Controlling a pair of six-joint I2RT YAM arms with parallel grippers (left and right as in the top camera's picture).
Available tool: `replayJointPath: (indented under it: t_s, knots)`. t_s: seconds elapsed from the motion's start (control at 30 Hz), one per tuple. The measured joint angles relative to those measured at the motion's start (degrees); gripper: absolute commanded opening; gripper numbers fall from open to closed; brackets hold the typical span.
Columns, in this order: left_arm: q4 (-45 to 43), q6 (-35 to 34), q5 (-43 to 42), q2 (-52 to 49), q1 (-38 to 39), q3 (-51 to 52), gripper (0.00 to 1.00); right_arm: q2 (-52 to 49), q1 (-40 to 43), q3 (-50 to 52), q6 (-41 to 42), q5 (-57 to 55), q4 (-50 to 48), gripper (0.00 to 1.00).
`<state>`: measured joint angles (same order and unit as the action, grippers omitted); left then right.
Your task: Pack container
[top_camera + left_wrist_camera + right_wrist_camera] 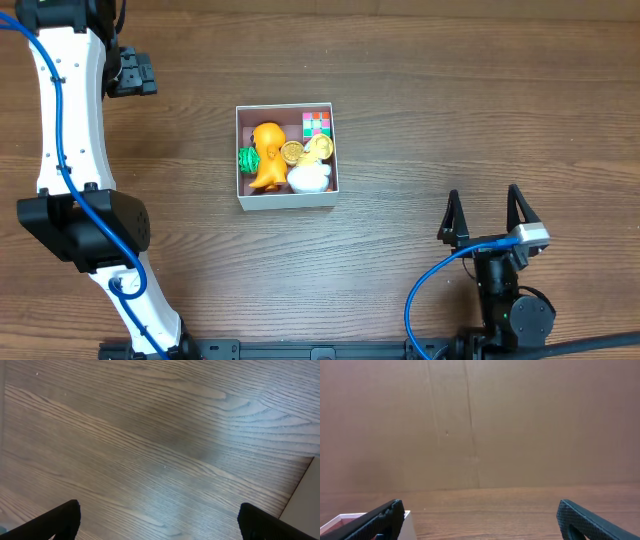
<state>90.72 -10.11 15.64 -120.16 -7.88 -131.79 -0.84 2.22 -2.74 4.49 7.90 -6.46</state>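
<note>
The container (290,200), a square shallow box with white walls and a pink inside, sits mid-table. Inside it lie an orange figure (266,155), a green piece (248,158), a multicoloured cube (316,123), yellow pieces (318,147) and a white piece (310,180). My left gripper (140,73) hangs at the far left, well away from the box. In its wrist view it (160,520) is open over bare wood. My right gripper (484,208) stands open to the front right of the box, holding nothing. In the right wrist view it (480,520) shows a container corner (345,519) by its left finger.
The white left arm (70,150) with its blue cable runs down the left side of the table. The right arm's base (510,300) sits at the front edge. A pale surface (305,500) shows at the right edge of the left wrist view.
</note>
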Motion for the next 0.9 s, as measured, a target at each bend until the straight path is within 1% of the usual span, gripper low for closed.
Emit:
replayJointPath:
  t_s: [0.13,0.33,0.57,0.9]
  knots:
    - [0.00,0.00,0.00,0.00,0.00,0.00,1.00,0.00,0.00,1.07,0.00,0.46,-0.17,1.00]
    - [0.00,0.00,0.00,0.00,0.00,0.00,1.00,0.00,0.00,1.70,0.00,0.76,2.32,1.00]
    - [-0.02,0.00,0.00,0.00,0.00,0.00,1.00,0.00,0.00,1.70,0.02,0.85,10.40,1.00]
    - [0.00,0.00,0.00,0.00,0.00,0.00,1.00,0.00,0.00,1.70,-0.02,0.87,10.62,1.00]
